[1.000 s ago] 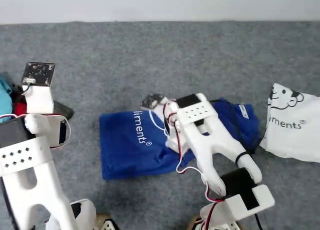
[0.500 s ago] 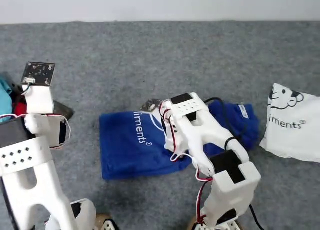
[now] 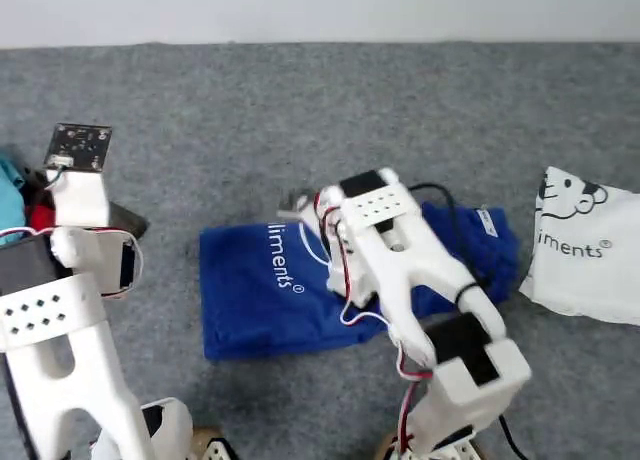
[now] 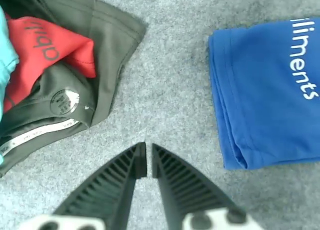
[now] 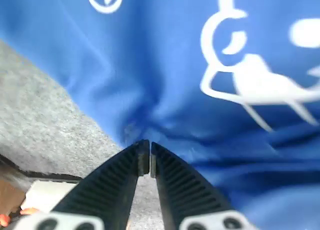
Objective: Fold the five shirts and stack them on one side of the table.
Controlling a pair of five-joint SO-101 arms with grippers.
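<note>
the right gripper is pinched shut on the edge of the blue shirt, which lies near the white shirt. the small pinch may slip, and the fold would flop open. the left gripper, far from the white shirt, is shut and holds nothing.

On the table a folded shirt lies central, a heap of shirts far left, a single shirt far right.

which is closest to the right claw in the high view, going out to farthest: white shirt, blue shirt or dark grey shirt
1. The blue shirt, in the middle: the right claw is pinched on its edge.
2. The dark grey shirt, off to the left side.
3. The white shirt, at the far right.
</note>
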